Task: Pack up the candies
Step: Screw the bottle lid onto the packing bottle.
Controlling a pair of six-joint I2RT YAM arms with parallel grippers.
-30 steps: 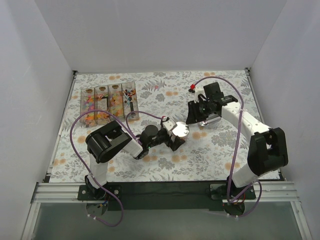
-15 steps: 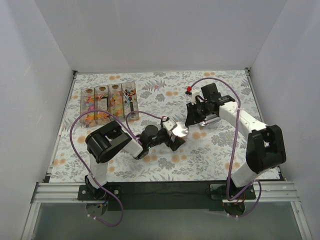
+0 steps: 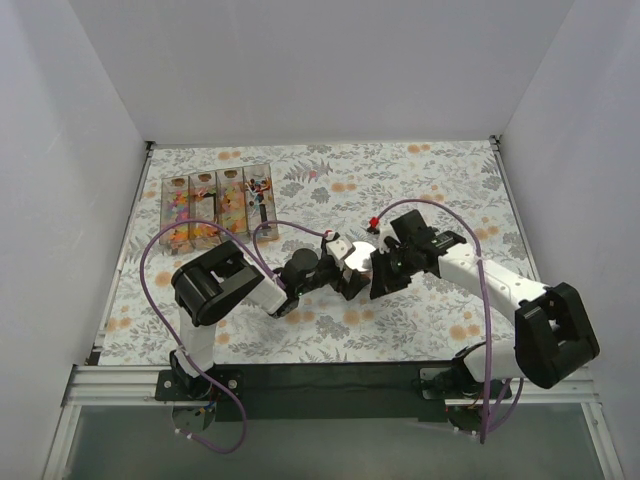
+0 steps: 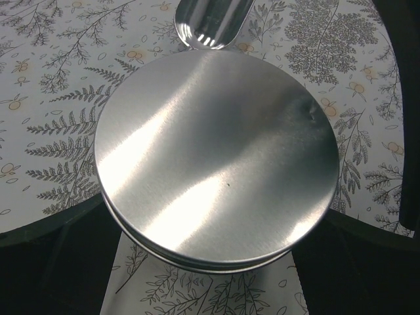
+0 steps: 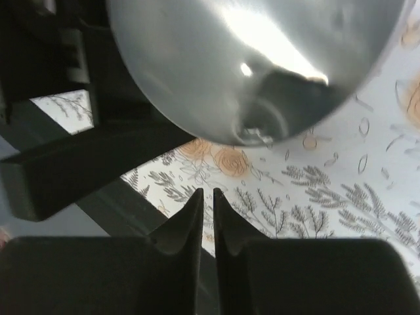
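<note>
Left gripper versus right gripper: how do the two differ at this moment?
Jaws: the left gripper stands wide, while the right gripper is almost shut, with only a slit between its fingers.
Load: the left gripper clamps a round metal tin by its sides; the right gripper holds nothing.
Shared: both sit low over the flowered tablecloth, facing each other closely.

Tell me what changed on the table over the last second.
The right arm swung nearer, alongside the round metal tin, and the right gripper closed almost shut beside it. The left gripper kept holding the tin; the clear compartment box stayed put.
</note>
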